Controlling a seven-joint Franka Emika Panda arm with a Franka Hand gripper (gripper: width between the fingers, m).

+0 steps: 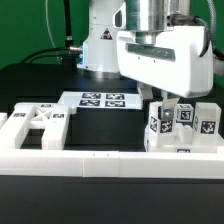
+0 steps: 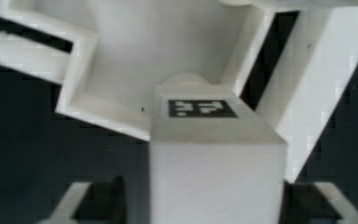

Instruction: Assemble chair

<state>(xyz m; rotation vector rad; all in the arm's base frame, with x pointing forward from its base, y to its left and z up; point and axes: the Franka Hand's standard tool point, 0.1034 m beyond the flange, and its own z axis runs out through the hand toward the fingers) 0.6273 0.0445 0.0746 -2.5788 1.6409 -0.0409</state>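
Gripper: We saw the gripper (image 1: 166, 103) hanging straight down over a cluster of chair parts (image 1: 190, 125) by the front edge of the table (image 1: 110, 128), toward the exterior view's right. Its jaws stood parted.
Fingers: In the wrist view the fingers (image 2: 91, 200) flanked a square-ended post (image 2: 211, 170) with a dark gap on the left side only, so we judged that nothing was gripped.
Post: It appeared upright with its tag (image 2: 201, 108) facing the camera. We took this stance to offer flat sides to the jaws.
Border wall: The border wall (image 1: 100, 162) ran along the front edge, with the cluster just behind it. We read it as a stop for squaring parts.
Frame part: The frame part (image 1: 35, 125) lay flat near the front corner at the exterior view's left, well apart from the gripper.
Marker board: The marker board (image 1: 100, 98) lay flat mid-table, behind the parts.
Stage: The parts stood loose, so we judged the assembly far from complete.
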